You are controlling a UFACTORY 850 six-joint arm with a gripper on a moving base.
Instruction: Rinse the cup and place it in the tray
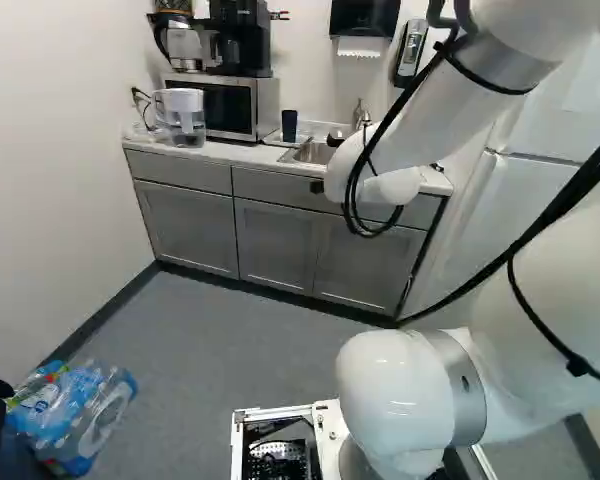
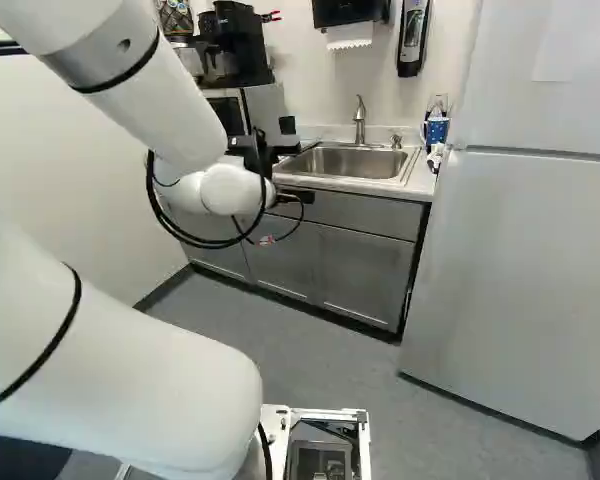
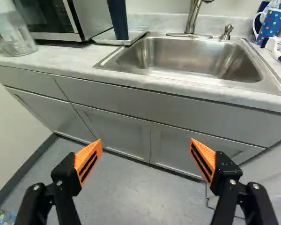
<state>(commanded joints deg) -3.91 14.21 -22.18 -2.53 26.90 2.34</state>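
Observation:
In the right base view the gripper (image 2: pixel 300 197) shows only in part past the wrist, in front of the cabinets. The wrist view shows the gripper (image 3: pixel 146 142) open, its orange-padded fingers wide apart with nothing between them. Ahead of it lies the steel sink (image 3: pixel 187 56) with its faucet (image 3: pixel 194 16). A dark blue cup (image 3: pixel 118 18) stands on a pale tray (image 3: pixel 99 38) beside the sink, near the microwave; the left base view shows this cup (image 1: pixel 289 124) too. A spotted blue mug (image 3: pixel 274 23) is at the sink's other side.
The counter edge (image 3: pixel 145 84) and grey cabinets (image 3: pixel 117 133) stand ahead. Along the counter are a microwave (image 1: pixel 223 105) and clear pitcher (image 1: pixel 183 118). A brush (image 3: pixel 275 49) lies near the mug. A fridge (image 2: pixel 520 280) stands at right; bottles (image 1: pixel 75 410) lie on the floor.

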